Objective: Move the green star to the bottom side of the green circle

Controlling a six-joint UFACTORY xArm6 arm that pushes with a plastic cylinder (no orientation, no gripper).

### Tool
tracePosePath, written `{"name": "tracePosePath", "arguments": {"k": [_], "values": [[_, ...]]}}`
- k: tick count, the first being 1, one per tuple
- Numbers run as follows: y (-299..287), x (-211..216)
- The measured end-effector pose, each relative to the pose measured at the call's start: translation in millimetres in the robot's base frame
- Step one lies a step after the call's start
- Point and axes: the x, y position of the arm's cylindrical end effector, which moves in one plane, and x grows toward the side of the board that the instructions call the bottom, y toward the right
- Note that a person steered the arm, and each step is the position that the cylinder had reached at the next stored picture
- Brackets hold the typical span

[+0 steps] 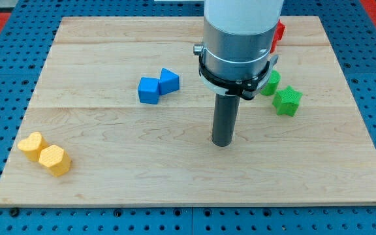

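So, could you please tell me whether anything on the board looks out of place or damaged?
Nothing stands out: the blocks sit flat in pairs, undamaged. My tip rests on bare wood, apart from the green star.

one camera only; it looks down at a slant from the near edge of the bench (175,176), facing the far side; fairly close, whole board visible

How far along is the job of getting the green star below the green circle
Done: nothing visible yet. The green star sits to the lower right of the green circle, close beside it, not beneath it; the arm partly hides the circle. In hand: my tip rests on bare wooden board, left of and below both green blocks, touching neither. Left: reach the star and push it leftward and down until it lies under the circle.
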Motion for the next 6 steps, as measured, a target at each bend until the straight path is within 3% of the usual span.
{"name": "tracePosePath", "arguments": {"k": [3,5,6], "values": [[7,3],[98,4],[114,-2]]}}
